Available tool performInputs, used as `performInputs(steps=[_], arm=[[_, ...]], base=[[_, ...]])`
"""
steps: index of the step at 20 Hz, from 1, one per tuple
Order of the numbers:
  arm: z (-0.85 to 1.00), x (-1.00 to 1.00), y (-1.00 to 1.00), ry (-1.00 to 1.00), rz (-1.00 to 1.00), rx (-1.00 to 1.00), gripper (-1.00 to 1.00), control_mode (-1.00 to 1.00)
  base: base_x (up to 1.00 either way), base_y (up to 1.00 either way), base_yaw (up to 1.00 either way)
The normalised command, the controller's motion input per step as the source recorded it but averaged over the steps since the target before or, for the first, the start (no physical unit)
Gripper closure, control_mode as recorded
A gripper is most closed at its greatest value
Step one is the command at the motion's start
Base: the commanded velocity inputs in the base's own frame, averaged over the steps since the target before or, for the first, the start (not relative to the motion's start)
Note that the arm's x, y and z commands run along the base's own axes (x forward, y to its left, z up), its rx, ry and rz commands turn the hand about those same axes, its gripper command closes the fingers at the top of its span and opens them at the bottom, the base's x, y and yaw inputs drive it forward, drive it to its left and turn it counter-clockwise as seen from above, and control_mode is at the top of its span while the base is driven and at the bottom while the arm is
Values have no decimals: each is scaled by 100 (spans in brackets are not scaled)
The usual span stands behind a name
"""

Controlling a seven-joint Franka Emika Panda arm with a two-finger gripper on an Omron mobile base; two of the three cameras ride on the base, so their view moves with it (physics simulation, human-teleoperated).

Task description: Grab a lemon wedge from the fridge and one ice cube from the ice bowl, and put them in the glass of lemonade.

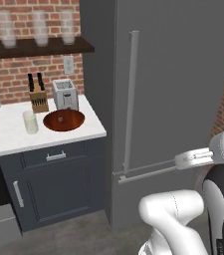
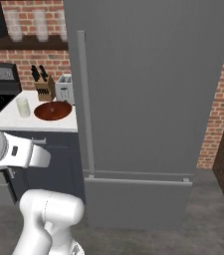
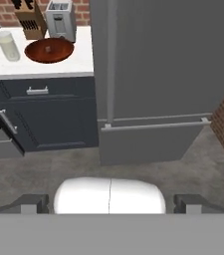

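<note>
Fridge (image 1: 183, 89) shut, right of the white worktop (image 1: 14, 137). Glass of lemonade (image 1: 30, 121) sits just left of the ice bowl (image 1: 63, 120). Pincer (image 3: 111, 203) fingertips wide apart, holding nothing.

The white arm is folded close over the base — in the left base view it rises from the lower right, with a rounded white elbow low down and a dark joint beside it. The gripper (image 3: 111, 204) shows in the hand view, where its 2 fingertips (image 3: 34, 203) stand far apart at the bottom edge, with nothing between them. The hand looks forward and down — it is held well away from any surface.
</note>
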Motion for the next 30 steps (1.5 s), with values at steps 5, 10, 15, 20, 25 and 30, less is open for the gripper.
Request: performInputs(steps=[5,10,15,20,25,30], arm=[[0,66,5,-5,3,0,-100,-100],[0,100,21,-13,7,0,-100,-100],[0,100,11,-1,0,1,-100,-100],[0,97,1,0,-3,0,-100,-100],[6,89,0,0,-4,1,-100,-100],[10,80,0,0,-1,4,-100,-100]], base=[[0,0,0],[0,0,0],[0,0,0],[0,0,0],[0,0,0],[0,0,0]])
